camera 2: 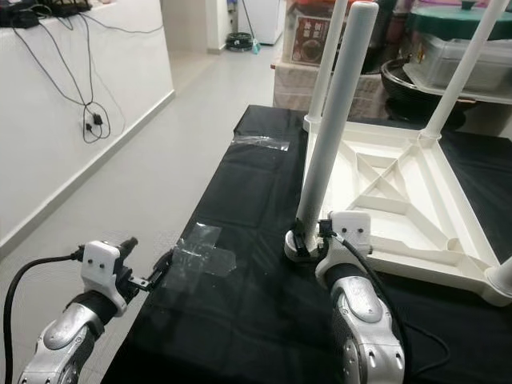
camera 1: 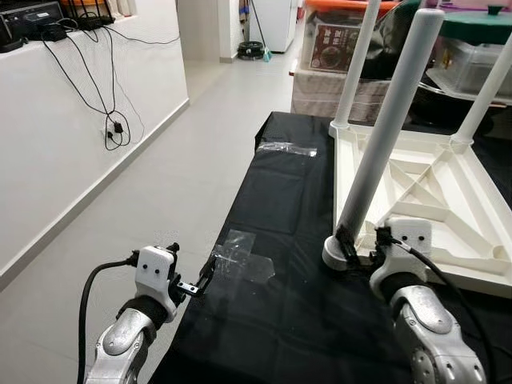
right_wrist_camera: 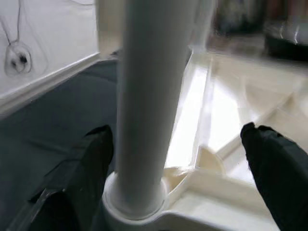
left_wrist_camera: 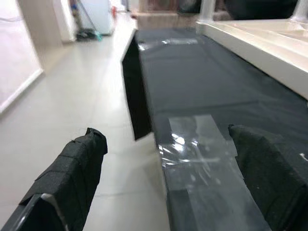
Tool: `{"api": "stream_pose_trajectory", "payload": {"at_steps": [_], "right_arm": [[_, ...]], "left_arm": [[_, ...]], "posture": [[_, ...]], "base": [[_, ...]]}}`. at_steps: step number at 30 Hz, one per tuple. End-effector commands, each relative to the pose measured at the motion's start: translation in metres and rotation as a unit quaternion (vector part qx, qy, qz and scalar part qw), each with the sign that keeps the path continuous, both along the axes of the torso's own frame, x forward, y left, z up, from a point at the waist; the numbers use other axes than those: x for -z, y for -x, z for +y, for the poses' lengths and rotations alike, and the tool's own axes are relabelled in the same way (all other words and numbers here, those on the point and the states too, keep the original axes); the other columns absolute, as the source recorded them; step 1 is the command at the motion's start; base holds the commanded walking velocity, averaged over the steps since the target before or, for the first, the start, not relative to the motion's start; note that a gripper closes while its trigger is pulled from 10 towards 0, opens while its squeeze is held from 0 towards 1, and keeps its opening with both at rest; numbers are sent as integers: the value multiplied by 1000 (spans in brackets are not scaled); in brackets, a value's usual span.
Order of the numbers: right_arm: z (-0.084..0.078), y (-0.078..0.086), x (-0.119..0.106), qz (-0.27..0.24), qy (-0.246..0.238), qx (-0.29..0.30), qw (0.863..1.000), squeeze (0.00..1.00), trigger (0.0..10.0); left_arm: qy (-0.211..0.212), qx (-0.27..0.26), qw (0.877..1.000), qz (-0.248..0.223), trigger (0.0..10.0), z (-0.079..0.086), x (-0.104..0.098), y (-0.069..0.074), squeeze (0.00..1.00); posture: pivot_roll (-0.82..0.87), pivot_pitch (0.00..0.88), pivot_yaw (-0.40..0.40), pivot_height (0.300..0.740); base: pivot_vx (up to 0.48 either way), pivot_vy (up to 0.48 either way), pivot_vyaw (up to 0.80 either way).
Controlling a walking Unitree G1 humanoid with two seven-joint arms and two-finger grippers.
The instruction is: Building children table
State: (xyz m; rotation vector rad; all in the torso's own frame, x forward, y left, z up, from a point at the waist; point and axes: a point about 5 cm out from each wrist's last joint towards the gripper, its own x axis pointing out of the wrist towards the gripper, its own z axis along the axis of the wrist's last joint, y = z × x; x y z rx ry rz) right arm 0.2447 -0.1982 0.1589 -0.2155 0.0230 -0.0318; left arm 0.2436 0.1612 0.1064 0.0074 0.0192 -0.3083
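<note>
My right claw (right_wrist_camera: 168, 159) sits at the base of the near-left leg (camera 1: 384, 136) of the children table (camera 1: 448, 200), which lies upside down on the black-covered desk (camera 1: 296, 296), to the right of the desk's middle. My wrist camera shows my two black fingers (right_wrist_camera: 91, 159) spread wide on either side of the white leg, one near it and the other well apart; I am around the leg, not clamped on it. The leg stands upright in its corner socket (camera 2: 298, 250), tilted slightly as seen from my head. Two more legs (camera 1: 356, 64) rise from the far corners, and the foot of a fourth shows at the near right corner (camera 2: 502, 282).

My left claw (camera 1: 196, 286) hangs at the near left edge of the desk, fingers (left_wrist_camera: 72, 168) apart and holding nothing, just beside a patch of clear tape (camera 1: 240, 256) stuck on the black cover. A second strip of tape (camera 1: 286, 148) lies farther along the desk.

I judge this to be the seating of the last leg. Whether the leg is fully home in its socket I cannot tell. Next, I would close my right fingers on the leg low down and press or twist it straight into the socket, keeping the push along the leg's axis so the light plastic top does not slide on the cover. My left claw could steady the frame's near edge.
</note>
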Motion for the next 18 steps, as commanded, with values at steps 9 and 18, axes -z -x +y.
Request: {"api": "stream_pose_trajectory", "payload": {"at_steps": [9, 18], "right_arm": [[13, 0, -6, -52, 60, -66, 995, 0, 10000], [5, 1, 1, -48, 27, -8, 998, 0, 10000]], "left_arm": [[-17, -8, 1000, 4, 10000, -8, -4, 26, 0], [-21, -51, 998, 2, 10000, -8, -8, 42, 0]], "posture": [[11, 0, -13, 740], [21, 0, -16, 740]], "base": [[0, 0, 0], [0, 0, 0]]}}
